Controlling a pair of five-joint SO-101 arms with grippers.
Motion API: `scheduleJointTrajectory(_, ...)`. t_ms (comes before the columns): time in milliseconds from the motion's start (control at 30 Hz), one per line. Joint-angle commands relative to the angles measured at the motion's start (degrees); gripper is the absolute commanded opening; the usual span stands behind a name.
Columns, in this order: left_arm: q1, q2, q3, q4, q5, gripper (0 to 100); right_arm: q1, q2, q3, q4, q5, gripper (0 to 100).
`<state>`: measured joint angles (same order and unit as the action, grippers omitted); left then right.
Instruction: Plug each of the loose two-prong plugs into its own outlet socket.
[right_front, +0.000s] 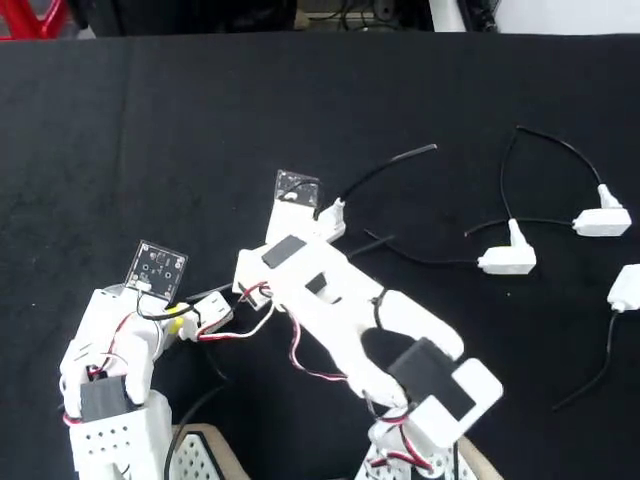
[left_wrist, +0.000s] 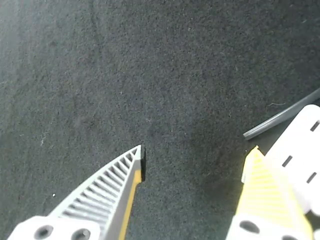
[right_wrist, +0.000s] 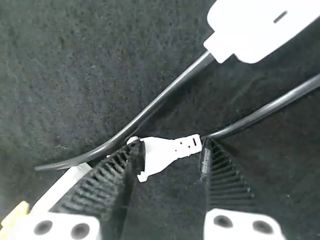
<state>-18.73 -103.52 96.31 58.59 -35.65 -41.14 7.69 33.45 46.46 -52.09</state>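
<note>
A small white plug lies within the right pincer, though I cannot tell whether it is clamped. The left pincer hangs released over the bench, a slotted white socket just beside it. No plug looks seated yet, so every plugging-in seems left to do.

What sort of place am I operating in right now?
Likely a robotics lab bench: black cloth as the worktop, left arm and right arm side by side, loose plugs with cords laid out.
</note>
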Motion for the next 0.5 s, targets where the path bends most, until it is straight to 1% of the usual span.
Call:
scheduleJointTrajectory(0,0.22,-0.26,1.10,0.70,-0.53,32,-2.20,3.47,-1.63,-0.62,-0.44,18.5)
scheduleJointTrajectory(167,0.22,-0.26,1.10,0.70,-0.44,32,-2.64,3.74,-2.24,-0.53,-0.44,18.8)
scheduleJointTrajectory(300,0.22,-0.26,1.10,0.70,-0.44,32,-5.98,3.74,-2.95,1.05,-0.44,18.8)
scheduleJointTrajectory(467,0.22,-0.26,1.10,0.70,-0.35,32,-5.89,3.82,-2.86,0.97,-0.18,18.8)
